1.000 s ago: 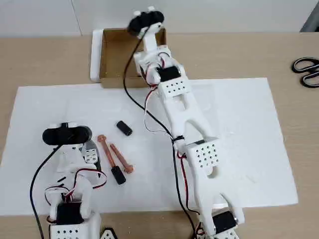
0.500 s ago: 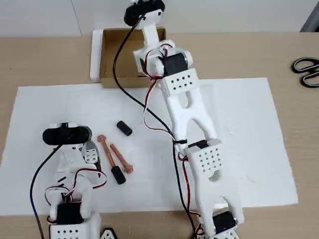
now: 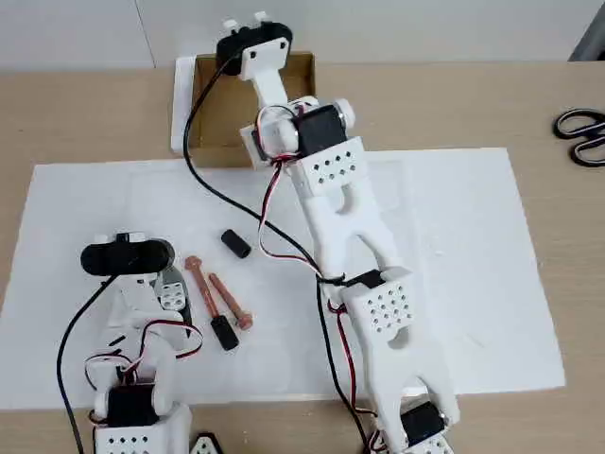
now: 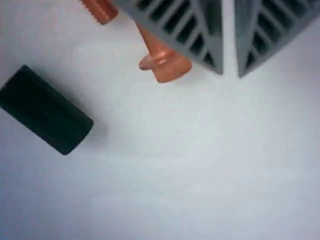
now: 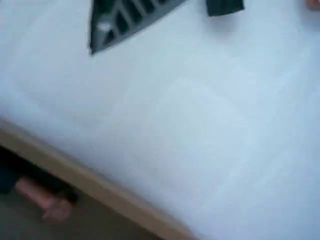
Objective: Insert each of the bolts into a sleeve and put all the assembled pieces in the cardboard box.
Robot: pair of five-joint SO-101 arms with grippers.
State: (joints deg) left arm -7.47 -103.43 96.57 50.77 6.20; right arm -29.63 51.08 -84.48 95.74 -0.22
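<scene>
- Two copper bolts (image 3: pixel 199 284) (image 3: pixel 230 302) lie side by side on the white sheet (image 3: pixel 454 236), almost parallel and just apart, the left one with its near end in a sleeve, the right one bare.
- One black cylinder, the near sleeve (image 3: pixel 224 332), is on the left bolt's end on the side toward the arms' bases. The far sleeve (image 3: pixel 235 243) lies on the sheet on the box side of the bolts, apart from them.
- Standing at the sheet's far edge, the box (image 3: pixel 216 113) is open at the top, with a white foam block (image 3: pixel 182 102) against one outer wall. It is well apart from bolts and sleeves.
- Hanging low over the sheet just beside the bolts, the left gripper (image 4: pixel 229 55) has its grey fingers (image 4: pixel 190 25) drawn almost together with a thin slit between them, and holds nothing. In the left wrist view a bolt head lies just beside one fingertip and a sleeve lies farther off.
- Stretched across the sheet, the right arm (image 3: pixel 350 218) ends at the box, its wrist over the front wall. How far the right gripper (image 5: pixel 115 22) is parted, and whether it holds anything, cannot be told.
- Seen from the right wrist, a tan edge borders the sheet, and beyond it a pinkish shape (image 5: pixel 42 200) sits in shadow, too blurred to identify.
- A pair of scissors (image 3: pixel 581 132) lies on the bare bench (image 3: pixel 95 113), well off to the side.
</scene>
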